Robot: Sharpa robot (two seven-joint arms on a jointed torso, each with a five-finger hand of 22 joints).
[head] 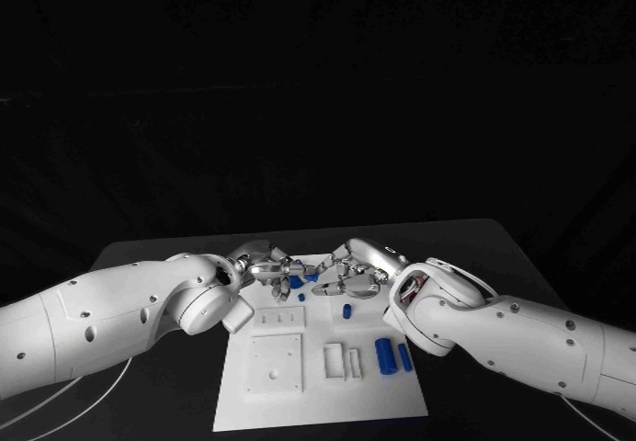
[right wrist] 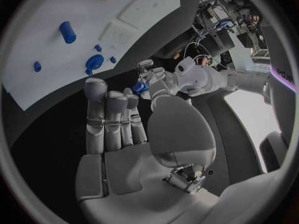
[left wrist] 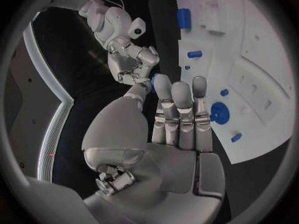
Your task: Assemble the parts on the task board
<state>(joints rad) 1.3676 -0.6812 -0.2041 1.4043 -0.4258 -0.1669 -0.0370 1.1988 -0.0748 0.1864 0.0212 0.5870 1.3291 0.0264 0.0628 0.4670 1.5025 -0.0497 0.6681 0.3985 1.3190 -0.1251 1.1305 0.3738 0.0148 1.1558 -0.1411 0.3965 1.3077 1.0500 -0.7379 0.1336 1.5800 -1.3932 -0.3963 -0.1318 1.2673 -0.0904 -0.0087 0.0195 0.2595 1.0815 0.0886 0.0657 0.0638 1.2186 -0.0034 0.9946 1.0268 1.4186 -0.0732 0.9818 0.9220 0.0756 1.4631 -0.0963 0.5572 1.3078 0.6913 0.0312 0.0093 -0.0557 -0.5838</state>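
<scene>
Black table [head: 159,253] and darkness lie all around me; my task board [head: 324,404] sits white in the middle of it, and both my hands meet over its far edge.

My left hand [head: 266,266] and my right hand [head: 347,274] are brought close together there, fingertips nearly touching. Between them is a small blue part [right wrist: 141,87]: in my right wrist view it sits at the tips of my left hand's fingers, pinched there. My right hand's fingers [right wrist: 109,117] stand nearly straight, side by side, with nothing on them; whether the thumb touches the part I cannot tell. I judge this to be a hand-over or a re-seating of the part in the air, so that it can be turned the right way before going into the board.

Moving out from the fingers, just on my side of the hands, a blue round piece [left wrist: 219,113] sits on the board with several little blue pegs [left wrist: 224,92] near it. Nearer me still, a short blue cylinder [head: 347,310] stands alone, and two longer blue cylinders [head: 386,356] lie side by side by the board's right edge. Left of those are white raised blocks [head: 278,364], presumably the seats waiting for these pieces.
</scene>
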